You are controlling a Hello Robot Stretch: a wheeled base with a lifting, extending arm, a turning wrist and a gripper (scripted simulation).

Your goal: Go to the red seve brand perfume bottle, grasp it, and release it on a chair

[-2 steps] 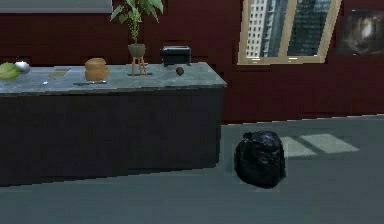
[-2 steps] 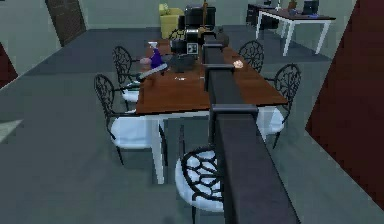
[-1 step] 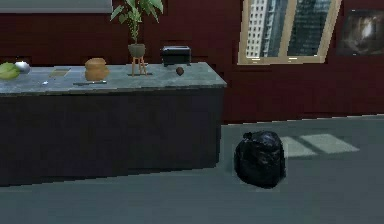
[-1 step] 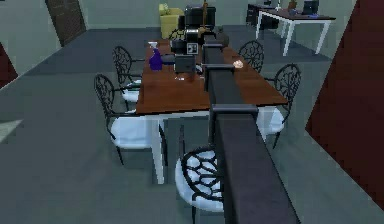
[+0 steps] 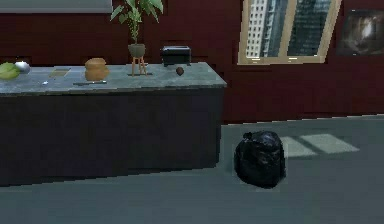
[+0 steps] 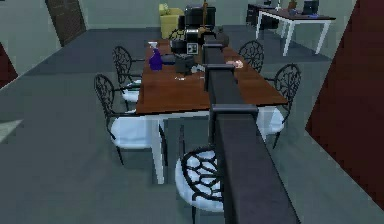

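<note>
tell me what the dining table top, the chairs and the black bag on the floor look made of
Table top: smooth reddish-brown, likely wood. Chairs: thin dark scrollwork backs suggest metal, with white padded seats. Black bag: crumpled with glossy highlights, probably plastic.

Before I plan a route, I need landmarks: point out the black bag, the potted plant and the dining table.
black bag [image 5: 260, 158]: forward view, middle of the bag.
potted plant [image 5: 137, 50]: forward view, its pot.
dining table [image 6: 180, 95]: arm side view, bare brown top.

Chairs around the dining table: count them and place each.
5. Two chairs stand along the table on the arm side view's left, two on its right, one at the near end. The arm may hide others at the far end.
</note>
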